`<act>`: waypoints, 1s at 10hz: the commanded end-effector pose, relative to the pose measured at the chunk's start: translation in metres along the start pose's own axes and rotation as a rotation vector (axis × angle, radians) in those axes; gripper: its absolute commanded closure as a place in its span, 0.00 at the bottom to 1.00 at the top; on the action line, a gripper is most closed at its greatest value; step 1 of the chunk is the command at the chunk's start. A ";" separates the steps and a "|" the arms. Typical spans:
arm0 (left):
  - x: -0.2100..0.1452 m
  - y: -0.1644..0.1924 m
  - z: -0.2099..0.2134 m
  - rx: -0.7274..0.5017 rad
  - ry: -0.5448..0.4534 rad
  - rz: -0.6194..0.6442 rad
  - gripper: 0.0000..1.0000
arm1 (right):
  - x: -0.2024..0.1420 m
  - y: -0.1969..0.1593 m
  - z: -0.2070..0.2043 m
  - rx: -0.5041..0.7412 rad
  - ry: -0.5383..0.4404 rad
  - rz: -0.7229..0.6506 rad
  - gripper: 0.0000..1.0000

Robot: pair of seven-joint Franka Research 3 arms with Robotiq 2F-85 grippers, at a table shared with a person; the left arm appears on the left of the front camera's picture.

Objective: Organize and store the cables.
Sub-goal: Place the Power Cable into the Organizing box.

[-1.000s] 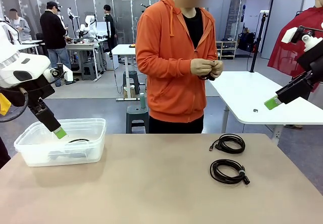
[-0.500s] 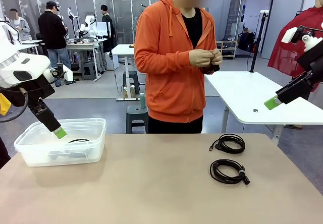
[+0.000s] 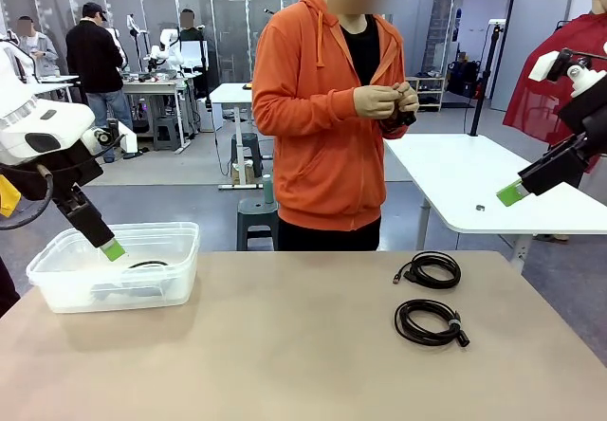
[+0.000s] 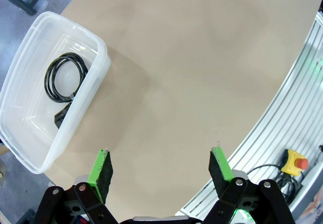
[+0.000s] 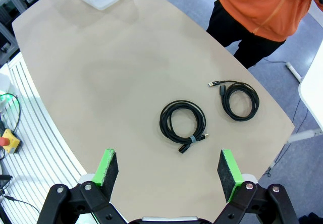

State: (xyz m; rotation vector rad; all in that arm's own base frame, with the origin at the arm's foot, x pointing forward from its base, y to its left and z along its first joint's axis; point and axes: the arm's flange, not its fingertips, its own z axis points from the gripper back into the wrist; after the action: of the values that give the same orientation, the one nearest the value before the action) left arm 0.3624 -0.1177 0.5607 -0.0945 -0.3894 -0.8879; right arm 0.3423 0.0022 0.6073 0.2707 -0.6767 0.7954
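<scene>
Your left gripper has its jaws spread wide with nothing between them. It hangs over bare table beside the clear plastic rectangular bin at the table's left end. In the left wrist view, one thin black cable coiled in a loop lies on the bin floor, ahead of the jaws and out past the finger on the picture's left. It is well apart from both green pads. Directly ahead between the fingers is bare tan tabletop.

Your right gripper is also wide open and holds nothing, raised off the table's right edge. In the right wrist view, a black coiled cable bound with a small tie lies on the table ahead of the jaws, between the lines of the two fingers. A second black coil with a loose plug end lies farther ahead, just beyond the finger on the picture's right. Neither coil touches the gripper.

The person in the orange hoodie holds something small and dark in both hands at chest height; you cannot tell from here what it is.
</scene>
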 end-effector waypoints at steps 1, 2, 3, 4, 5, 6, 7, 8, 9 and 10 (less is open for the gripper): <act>0.000 -0.001 0.004 -0.002 0.019 0.014 0.04 | 0.000 0.000 0.000 0.004 -0.001 0.004 0.00; 0.000 -0.001 0.004 -0.002 0.019 0.014 0.04 | 0.000 0.000 0.000 0.004 -0.001 0.004 0.00; 0.000 -0.001 0.004 -0.002 0.019 0.014 0.04 | 0.000 0.000 0.000 0.004 -0.001 0.004 0.00; 0.000 -0.001 0.004 -0.002 0.019 0.014 0.04 | 0.000 0.000 0.000 0.004 -0.001 0.004 0.00; 0.000 -0.001 0.004 -0.002 0.019 0.014 0.04 | 0.000 0.000 0.000 0.004 -0.001 0.004 0.00; 0.000 -0.001 0.004 -0.002 0.019 0.014 0.04 | 0.000 0.000 0.000 0.004 -0.001 0.004 0.00; 0.000 -0.001 0.004 -0.002 0.019 0.014 0.04 | 0.000 0.000 0.000 0.004 -0.001 0.004 0.00; 0.000 -0.001 0.004 -0.002 0.019 0.014 0.04 | 0.000 0.000 0.000 0.004 -0.001 0.004 0.00; 0.000 -0.001 0.004 -0.002 0.019 0.014 0.04 | 0.000 0.000 0.000 0.004 -0.001 0.004 0.00; 0.000 -0.001 0.004 -0.002 0.019 0.014 0.04 | 0.000 0.000 0.000 0.004 -0.001 0.004 0.00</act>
State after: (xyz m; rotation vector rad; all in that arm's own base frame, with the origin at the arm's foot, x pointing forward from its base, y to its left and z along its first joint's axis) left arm 0.3624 -0.1177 0.5607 -0.0945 -0.3894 -0.8879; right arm 0.3423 0.0022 0.6073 0.2707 -0.6767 0.7954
